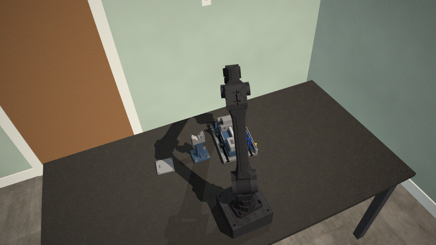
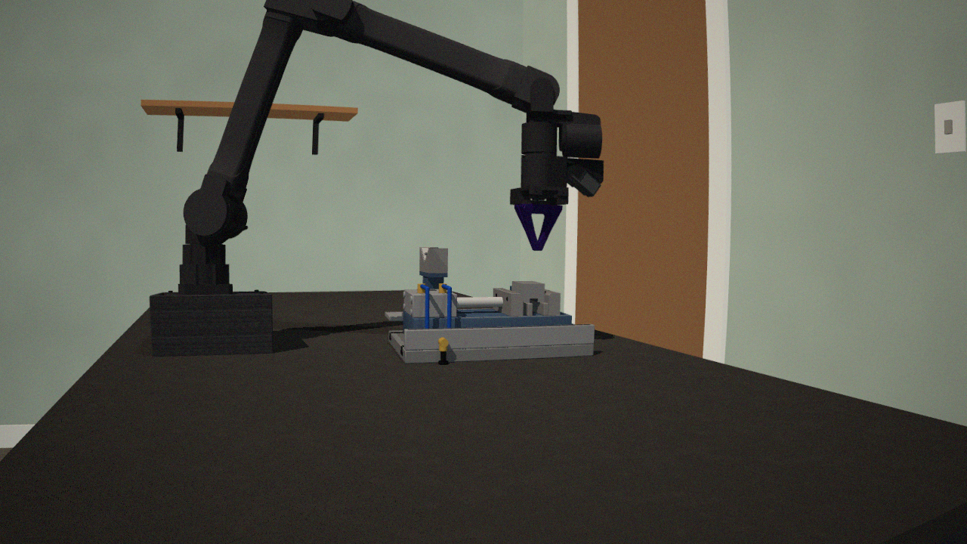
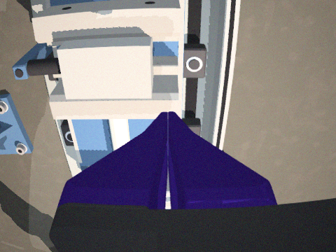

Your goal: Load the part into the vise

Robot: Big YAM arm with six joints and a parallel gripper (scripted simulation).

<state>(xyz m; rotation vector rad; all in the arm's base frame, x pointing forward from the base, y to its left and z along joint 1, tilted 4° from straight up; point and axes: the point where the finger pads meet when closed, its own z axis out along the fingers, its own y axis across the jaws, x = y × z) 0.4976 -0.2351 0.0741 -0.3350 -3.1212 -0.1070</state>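
Observation:
The part (image 2: 527, 291) (image 3: 108, 71) is a pale block sitting between the vise jaws. It stands higher than the fixed jaw (image 3: 105, 21) beyond it and the moving jaw (image 3: 115, 109) on its near side. The dark work stop rod (image 3: 43, 66) reaches its left end in the wrist view. Contact at the fixed jaw and the stop is hard to tell. A dark notch shows low at its end in the exterior view; its underside is hidden. My gripper (image 2: 537, 248) (image 3: 168, 123) is shut, holds nothing and hangs above the vise. The arm hides it in the top view.
The infeed plate (image 1: 165, 166) is bare. The V-block (image 1: 197, 139) (image 2: 433, 262) stands empty on its blue post beside the vise. The air cylinder (image 2: 424, 304), with blue hoses (image 2: 427, 310), is at the vise's base-side end. Its pale rod (image 2: 479, 302) runs to the moving jaw.

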